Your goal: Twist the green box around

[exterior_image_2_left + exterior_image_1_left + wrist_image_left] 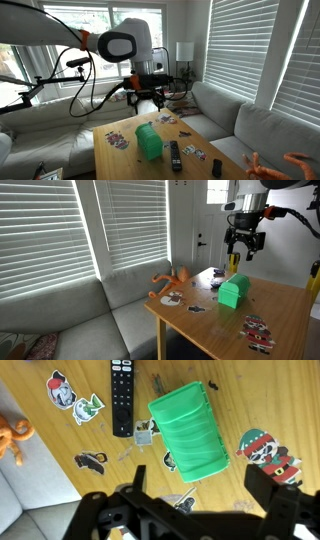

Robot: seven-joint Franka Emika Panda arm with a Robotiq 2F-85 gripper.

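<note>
The end effector is open: in the wrist view its two dark fingers stand wide apart at the lower edge, and nothing is held between them. In both exterior views the end effector points down and hangs above the box, apart from it.

The box is bright green with ribs across its top. It lies on the wooden bench, in the middle part, and in the wrist view it sits a little slanted, just ahead of the fingers.

On one side of the box lies a black remote, near it but not touching; a small sticker is between them. On the other side an elf sticker lies just beside the box. Past the remote there are two more stickers.

Farther off, an orange toy lies on the sofa beside the bench. Behind the bench, in an exterior view, stands a grey sofa, and above it white blinds cover the windows
</note>
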